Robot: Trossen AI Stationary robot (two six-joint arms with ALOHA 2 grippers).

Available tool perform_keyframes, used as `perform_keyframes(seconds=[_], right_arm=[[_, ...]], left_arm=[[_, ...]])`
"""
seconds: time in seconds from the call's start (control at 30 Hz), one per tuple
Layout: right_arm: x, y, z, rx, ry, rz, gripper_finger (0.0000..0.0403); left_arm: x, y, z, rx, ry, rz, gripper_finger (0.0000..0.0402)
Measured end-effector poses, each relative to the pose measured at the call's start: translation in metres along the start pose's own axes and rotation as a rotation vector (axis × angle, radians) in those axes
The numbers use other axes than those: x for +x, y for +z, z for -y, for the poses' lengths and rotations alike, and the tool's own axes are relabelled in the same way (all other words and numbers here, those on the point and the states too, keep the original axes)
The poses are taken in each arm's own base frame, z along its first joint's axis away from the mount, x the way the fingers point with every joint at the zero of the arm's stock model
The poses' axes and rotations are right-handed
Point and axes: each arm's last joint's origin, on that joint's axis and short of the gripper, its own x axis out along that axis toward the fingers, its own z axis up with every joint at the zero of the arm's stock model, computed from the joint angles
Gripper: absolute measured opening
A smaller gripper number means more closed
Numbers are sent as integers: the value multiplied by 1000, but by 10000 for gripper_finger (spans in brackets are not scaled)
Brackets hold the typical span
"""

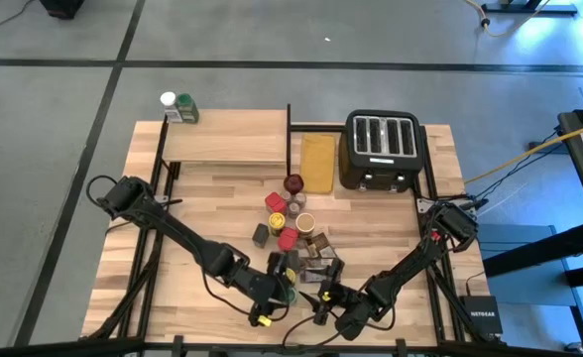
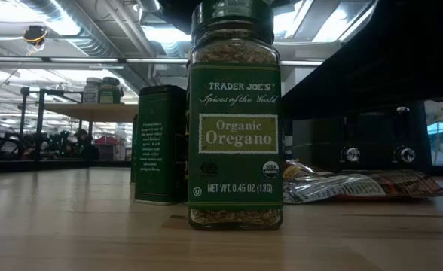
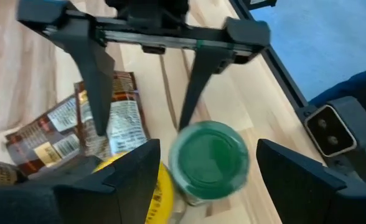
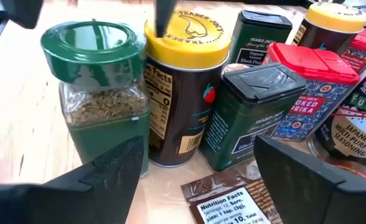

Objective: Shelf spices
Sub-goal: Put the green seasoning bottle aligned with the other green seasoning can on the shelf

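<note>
Oregano jar (image 2: 235, 113) sits nearest the low camera, upright on the surface (image 1: 391, 228) at the near edge of the spice cluster (image 1: 293, 236), green lid on, green tin (image 2: 160, 143) just behind it and flat packets (image 2: 361, 185) lying to its right. Left end effector (image 3: 195, 155) is above that green-lidded jar, jaws part open with the lid between them, not touching from what I can see, so released and holding nothing; looks lined up for a top-down grab. Right end effector (image 4: 195, 168) is low at the near side of the cluster, also open and empty, looking at the oregano jar, a yellow-lidded jar (image 4: 182, 81), a dark tin (image 4: 251, 112) and a red-lidded paprika jar (image 4: 317, 93), packet (image 4: 229, 196) flat just in front of it. In the high view both arms converge at the near centre, which probably explains the jars being bunched mid-surface within reach of either arm. Shelf (image 1: 227, 137) is at the far left, well apart from the cluster, with two jars (image 1: 179, 107) already standing at its far-left corner, so most of the job is still open. Toaster (image 1: 383, 149) sits at the far right, tan board (image 1: 318, 161) between it and the shelf. Next move, I'd judge: close on the lid squarely, since the yellow-lidded jar stands just beside it.
</note>
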Motion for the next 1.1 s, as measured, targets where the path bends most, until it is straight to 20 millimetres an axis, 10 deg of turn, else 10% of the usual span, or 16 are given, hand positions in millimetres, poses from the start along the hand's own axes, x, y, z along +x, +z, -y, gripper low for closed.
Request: perform_keyframes(seconds=[1.1], right_arm=[[2,-1,1,-4,12,-22,309]], left_arm=[[7,-6,15,-145,100,37,260]])
